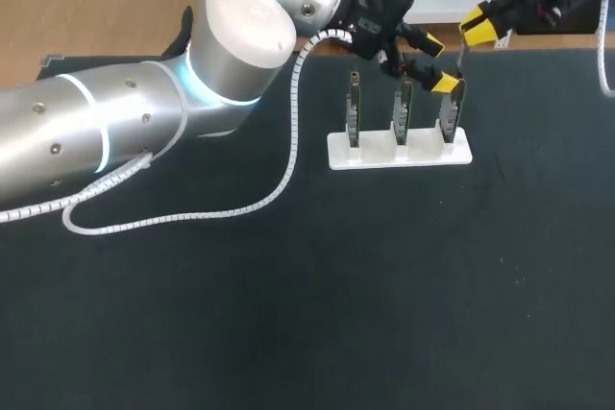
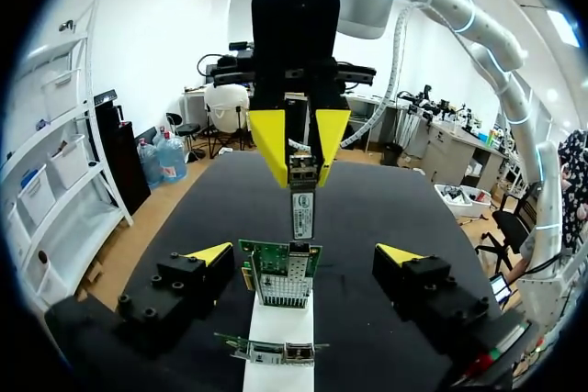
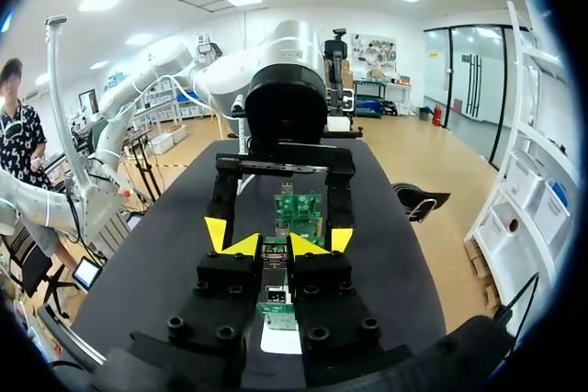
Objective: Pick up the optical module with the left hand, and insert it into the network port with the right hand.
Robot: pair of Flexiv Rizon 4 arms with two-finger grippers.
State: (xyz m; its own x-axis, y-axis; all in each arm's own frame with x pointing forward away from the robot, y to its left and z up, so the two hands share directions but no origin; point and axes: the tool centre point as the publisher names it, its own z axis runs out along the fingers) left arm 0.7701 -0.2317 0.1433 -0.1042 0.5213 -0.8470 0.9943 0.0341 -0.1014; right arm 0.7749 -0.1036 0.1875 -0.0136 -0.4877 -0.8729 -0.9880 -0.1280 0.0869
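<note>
The optical module (image 2: 303, 204), a slim silver bar, hangs upright with my right gripper (image 2: 300, 140) shut on its upper end. Its lower tip is just above the port on the green network card (image 2: 280, 274). That card (image 1: 450, 114) is the rightmost of three on a white stand (image 1: 399, 154). My left gripper (image 1: 439, 62) is open, its yellow fingertips (image 2: 209, 252) on either side of this card without touching it. In the right wrist view my right gripper (image 3: 276, 245) pinches the module (image 3: 274, 274), and the card (image 3: 299, 208) shows ahead of it. The right gripper (image 1: 479, 28) is at the table's far right.
Two more cards (image 1: 354, 108) stand upright in the stand's left and middle slots. My left arm (image 1: 144, 103) and its white coiled cable (image 1: 279, 189) stretch across the left half of the dark table (image 1: 336, 295).
</note>
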